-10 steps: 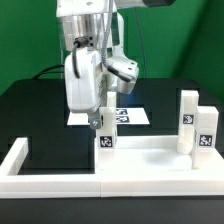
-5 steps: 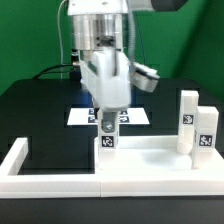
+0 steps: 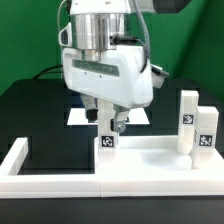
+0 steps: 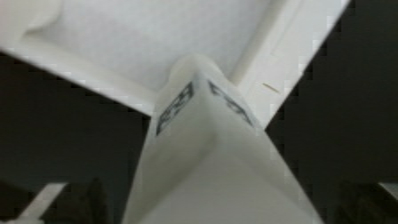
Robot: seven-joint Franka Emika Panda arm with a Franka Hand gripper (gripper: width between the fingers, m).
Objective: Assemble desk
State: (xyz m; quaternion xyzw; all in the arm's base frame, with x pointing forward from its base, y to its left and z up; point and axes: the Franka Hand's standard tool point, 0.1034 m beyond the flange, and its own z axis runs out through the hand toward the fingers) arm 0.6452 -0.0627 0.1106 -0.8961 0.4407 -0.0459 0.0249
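Exterior view: gripper point(image 3: 107, 120) apparently open astride leg point(image 3: 106, 139).

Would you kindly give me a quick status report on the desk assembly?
Gripper open, straddling a leg upright on the desk top. Two more legs upright at the exterior view's right. Nothing in the way.

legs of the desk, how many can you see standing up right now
3. One leg stands under the pincer on the desk top. Two more legs stand at the exterior view's right.
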